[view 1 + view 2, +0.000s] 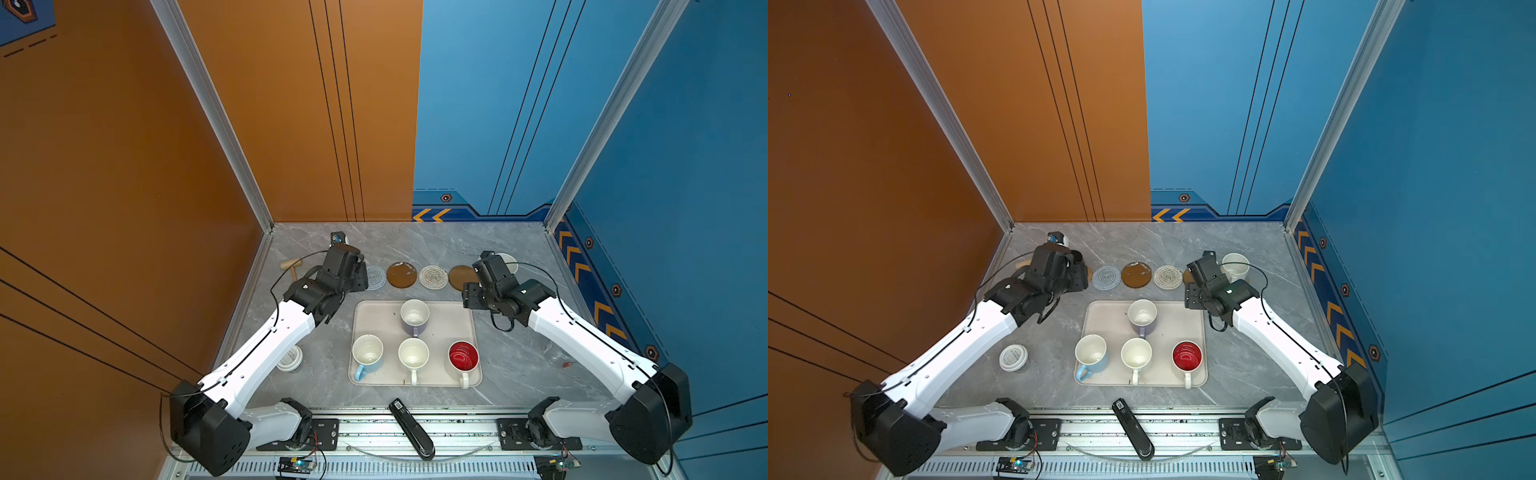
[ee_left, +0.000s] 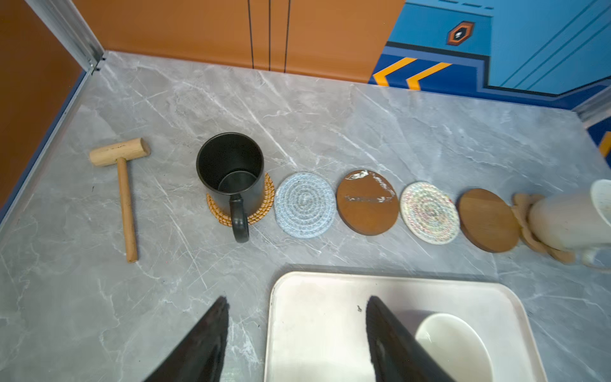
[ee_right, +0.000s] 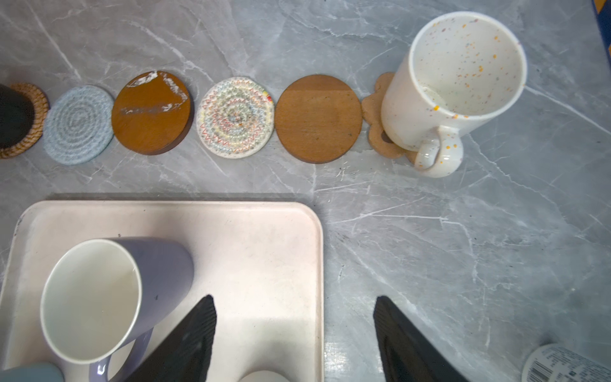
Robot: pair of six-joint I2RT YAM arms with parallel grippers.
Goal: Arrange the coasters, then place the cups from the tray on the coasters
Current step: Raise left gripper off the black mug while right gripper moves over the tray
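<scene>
Coasters (image 3: pixel 236 117): six in a row just beyond the tray's (image 3: pixel 264 231) far edge.
Black cup (image 2: pixel 231 165): on rattan coaster (image 2: pixel 263 206), off tray's far left corner.
Speckled cup (image 3: pixel 463 82): on paw coaster (image 3: pixel 372 109), off tray's far right corner.
On tray: lavender cup (image 1: pixel 414 318), blue cup (image 1: pixel 367 355), white cup (image 1: pixel 413 357), red-lined cup (image 1: pixel 463 356).
Left gripper (image 2: pixel 297 299): spread wide, empty, above tray's far left corner.
Right gripper (image 3: pixel 294 297): spread wide, empty, above tray's far right corner.

My two top views look steeply down from high above the near edge of the table (image 1: pixel 415 249), taking in the whole scene (practically the same picture twice). The left wrist camera rides higher, facing the back wall (image 2: pixel 198 33); the right wrist camera tilts down harder. Both wrist views share the coasters (image 2: pixel 367 201) and the far edge of the tray (image 3: pixel 264 231).
</scene>
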